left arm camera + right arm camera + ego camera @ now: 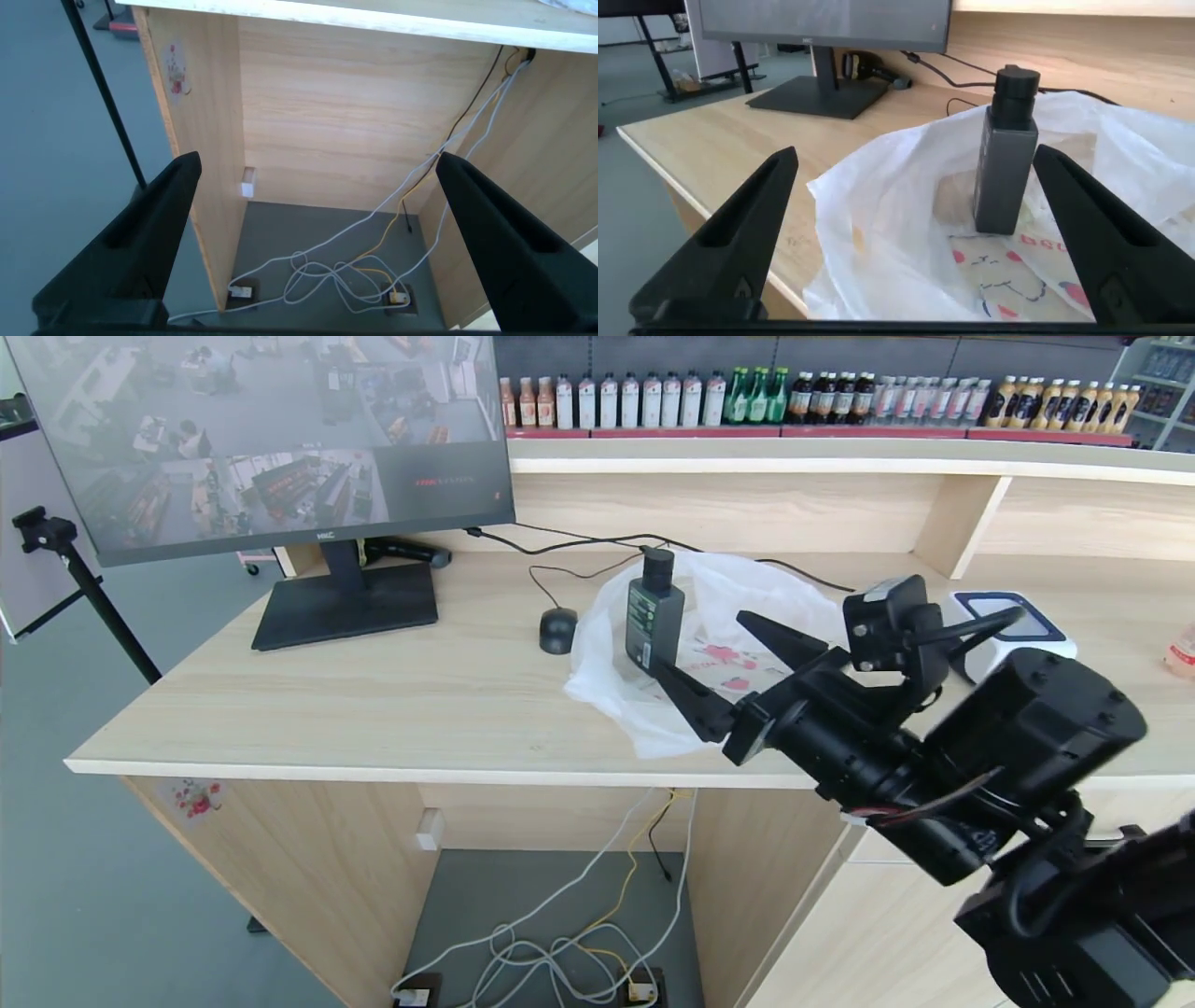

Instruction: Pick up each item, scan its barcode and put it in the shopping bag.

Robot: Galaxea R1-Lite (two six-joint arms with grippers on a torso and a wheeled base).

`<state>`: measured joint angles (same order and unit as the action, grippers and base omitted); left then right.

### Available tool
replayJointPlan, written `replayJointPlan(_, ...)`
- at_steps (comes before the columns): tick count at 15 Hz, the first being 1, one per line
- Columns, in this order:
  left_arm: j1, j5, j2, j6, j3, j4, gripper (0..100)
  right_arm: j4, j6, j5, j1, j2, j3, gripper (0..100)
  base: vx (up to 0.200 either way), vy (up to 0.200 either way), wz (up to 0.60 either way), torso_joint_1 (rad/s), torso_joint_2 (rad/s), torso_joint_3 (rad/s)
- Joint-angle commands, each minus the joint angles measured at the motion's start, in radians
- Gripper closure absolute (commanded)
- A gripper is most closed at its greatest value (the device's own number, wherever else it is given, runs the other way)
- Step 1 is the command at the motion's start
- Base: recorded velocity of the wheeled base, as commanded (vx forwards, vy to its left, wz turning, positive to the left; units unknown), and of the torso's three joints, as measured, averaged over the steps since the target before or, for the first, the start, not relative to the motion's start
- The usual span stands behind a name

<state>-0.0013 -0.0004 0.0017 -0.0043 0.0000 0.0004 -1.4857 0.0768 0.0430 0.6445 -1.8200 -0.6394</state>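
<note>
Right tool [698,639] jaws apart, near side of upright bottle [653,621] standing on the bag [747,581], mid worktop [420,695]. Left tool [318,168] likewise apart. Risk: finger nudge topples bottle, or pinches bag film.

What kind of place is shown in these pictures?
Most likely a shop checkout: rows of bottled drinks on the shelf behind, a plastic shopping bag on the wooden counter, and what looks like a scanner beside it.

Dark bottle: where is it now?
Head view, centre of the counter: the dark bottle stands upright on the white shopping bag, just right of the mouse, with the open right claw close in front of it.
</note>
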Motion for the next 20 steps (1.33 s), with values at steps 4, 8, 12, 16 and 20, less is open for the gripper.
replayJointPlan(4, 0.000, 0.000, 0.000, 0.000, 0.000, 0.000, 0, -0.061, -0.005, 0.046, 0.024, 0.211, 0.262, 0, 0.000, 0.000, 0.00, 0.000, 0.00, 0.000)
replayJointPlan(8, 0.000, 0.000, 0.000, 0.000, 0.000, 0.000, 0, -0.085, -0.037, 0.046, 0.024, 0.261, 0.383, 0, 0.000, 0.000, 0.00, 0.000, 0.00, 0.000)
replayJointPlan(12, 0.000, 0.000, 0.000, 0.000, 0.000, 0.000, 0, -0.085, -0.040, 0.046, 0.023, 0.258, 0.385, 0, 0.000, 0.000, 0.00, 0.000, 0.00, 0.000)
replayJointPlan(16, 0.000, 0.000, 0.000, -0.002, 0.000, 0.000, 0, -0.085, -0.040, 0.044, 0.023, 0.277, 0.422, 0, -0.050, -0.050, 0.00, -0.001, 0.00, 0.001)
replayJointPlan(20, 0.000, 0.000, 0.000, -0.003, 0.000, 0.000, 0, -0.085, -0.040, 0.044, 0.023, 0.283, 0.435, 0, -0.100, -0.200, 0.00, 0.007, 0.00, 0.001)
